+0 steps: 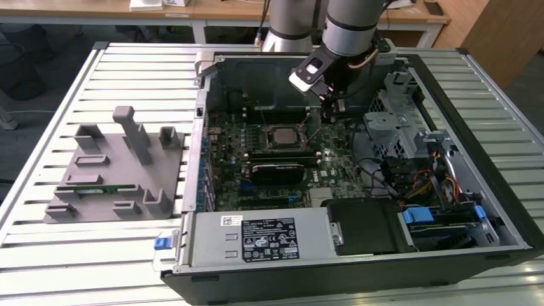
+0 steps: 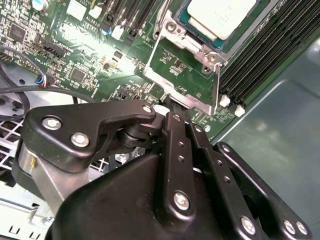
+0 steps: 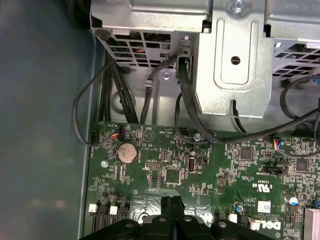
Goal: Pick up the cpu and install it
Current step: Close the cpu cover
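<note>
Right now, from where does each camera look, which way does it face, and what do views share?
Exterior view: off the arm, looking down into the computer case; arm and gripper show.
First wrist view: on the arm, facing motherboard and cage; shut fingers show.
Second wrist view: on the arm, facing the cpu in its socket; gripper shows.
Shared: the cpu, in exterior and second wrist views.

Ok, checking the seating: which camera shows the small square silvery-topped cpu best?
The second wrist view: the small square silvery-white cpu sits close up within its metal socket frame, partly cropped. The exterior view shows the cpu tiny on the green motherboard.
</note>
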{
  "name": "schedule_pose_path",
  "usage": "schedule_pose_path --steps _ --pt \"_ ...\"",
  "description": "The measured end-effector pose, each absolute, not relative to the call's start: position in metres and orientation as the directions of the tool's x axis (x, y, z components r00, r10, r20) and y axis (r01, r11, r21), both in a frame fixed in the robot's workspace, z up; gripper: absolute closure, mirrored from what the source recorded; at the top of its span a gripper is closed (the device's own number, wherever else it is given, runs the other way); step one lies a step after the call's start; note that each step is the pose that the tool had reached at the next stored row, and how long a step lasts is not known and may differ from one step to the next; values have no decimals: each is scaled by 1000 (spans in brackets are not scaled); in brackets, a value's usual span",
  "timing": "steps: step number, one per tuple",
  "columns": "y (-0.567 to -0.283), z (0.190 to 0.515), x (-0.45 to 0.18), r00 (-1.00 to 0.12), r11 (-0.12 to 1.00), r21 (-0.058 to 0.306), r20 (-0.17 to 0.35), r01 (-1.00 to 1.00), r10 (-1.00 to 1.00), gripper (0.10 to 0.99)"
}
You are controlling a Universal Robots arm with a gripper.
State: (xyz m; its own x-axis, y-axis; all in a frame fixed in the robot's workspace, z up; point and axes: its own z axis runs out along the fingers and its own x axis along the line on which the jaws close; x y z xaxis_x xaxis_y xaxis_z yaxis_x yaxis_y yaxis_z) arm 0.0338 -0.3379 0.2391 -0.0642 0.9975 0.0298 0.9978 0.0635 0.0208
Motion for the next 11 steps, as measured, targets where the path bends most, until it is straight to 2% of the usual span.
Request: schedule_pose_path --steps 11 --pt "-338 239 30 -64 64 21 30 998 997 980"
